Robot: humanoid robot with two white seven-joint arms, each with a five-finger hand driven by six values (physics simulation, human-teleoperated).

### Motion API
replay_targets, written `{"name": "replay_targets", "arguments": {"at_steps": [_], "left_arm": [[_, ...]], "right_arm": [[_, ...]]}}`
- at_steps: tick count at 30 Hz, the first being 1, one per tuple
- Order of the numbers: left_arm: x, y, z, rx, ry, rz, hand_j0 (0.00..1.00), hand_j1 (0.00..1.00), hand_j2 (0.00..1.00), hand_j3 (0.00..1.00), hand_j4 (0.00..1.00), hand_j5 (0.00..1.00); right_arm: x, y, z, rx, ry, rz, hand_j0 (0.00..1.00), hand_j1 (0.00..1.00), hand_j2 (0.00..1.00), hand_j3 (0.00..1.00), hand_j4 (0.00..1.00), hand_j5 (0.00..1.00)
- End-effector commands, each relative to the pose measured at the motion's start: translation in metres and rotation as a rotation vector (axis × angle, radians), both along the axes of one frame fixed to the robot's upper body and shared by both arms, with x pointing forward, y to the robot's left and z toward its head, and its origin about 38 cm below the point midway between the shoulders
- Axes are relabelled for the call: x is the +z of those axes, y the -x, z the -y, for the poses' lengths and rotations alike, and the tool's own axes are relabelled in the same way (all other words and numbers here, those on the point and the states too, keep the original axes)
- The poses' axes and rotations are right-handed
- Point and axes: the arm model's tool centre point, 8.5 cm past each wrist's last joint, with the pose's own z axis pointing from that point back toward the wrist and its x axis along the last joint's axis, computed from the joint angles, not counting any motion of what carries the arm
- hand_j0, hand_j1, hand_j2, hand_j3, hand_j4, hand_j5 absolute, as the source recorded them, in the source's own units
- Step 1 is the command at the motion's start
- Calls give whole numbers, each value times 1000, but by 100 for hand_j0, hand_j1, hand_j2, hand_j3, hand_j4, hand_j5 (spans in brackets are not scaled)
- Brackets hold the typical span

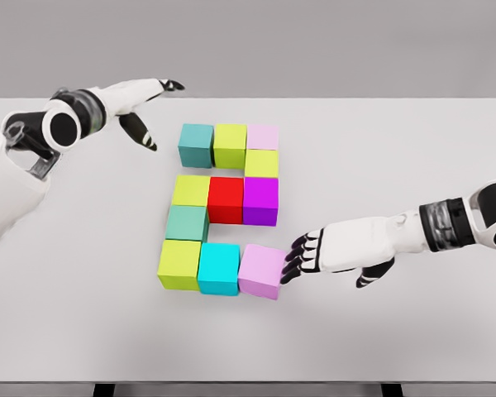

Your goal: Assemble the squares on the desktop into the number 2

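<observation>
We're looking down on the white table (413,149), where the coloured cubes already read as a 2: three across the top, one yellow-green below on the right, three in the middle row, a teal one at the left, three along the bottom. Our right hand (335,252) has its dark fingertips (296,258) against the right face of the pale pink cube (261,270), the bottom row's last piece, grasping nothing. It sits slightly skewed. We judge these blocks light, rigid and smooth, so a flat push low on a side face suits them. Our left hand (145,103) hovers relaxed, empty, at the upper left.
</observation>
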Motion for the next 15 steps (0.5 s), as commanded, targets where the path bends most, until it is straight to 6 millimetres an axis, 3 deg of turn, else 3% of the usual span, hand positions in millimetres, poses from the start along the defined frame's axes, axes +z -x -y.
{"name": "replay_targets", "arguments": {"at_steps": [1,6,11,15], "left_arm": [[18,8,-17,-109,39,37,100,100,100,100,100,100],[17,19,-28,-216,204,-11,100,100,100,100,100,100],[13,36,-54,-326,331,-20,100,100,100,100,100,100],[2,35,-80,-352,382,36,100,100,100,100,100,100]], "right_arm": [[1,0,4,-12,2,-1,100,100,100,100,100,100],[1,-11,12,-45,23,22,100,100,100,100,100,100],[-4,-19,20,-80,38,19,100,100,100,100,100,100],[-9,-25,22,-96,52,23,100,100,100,100,100,100]]}}
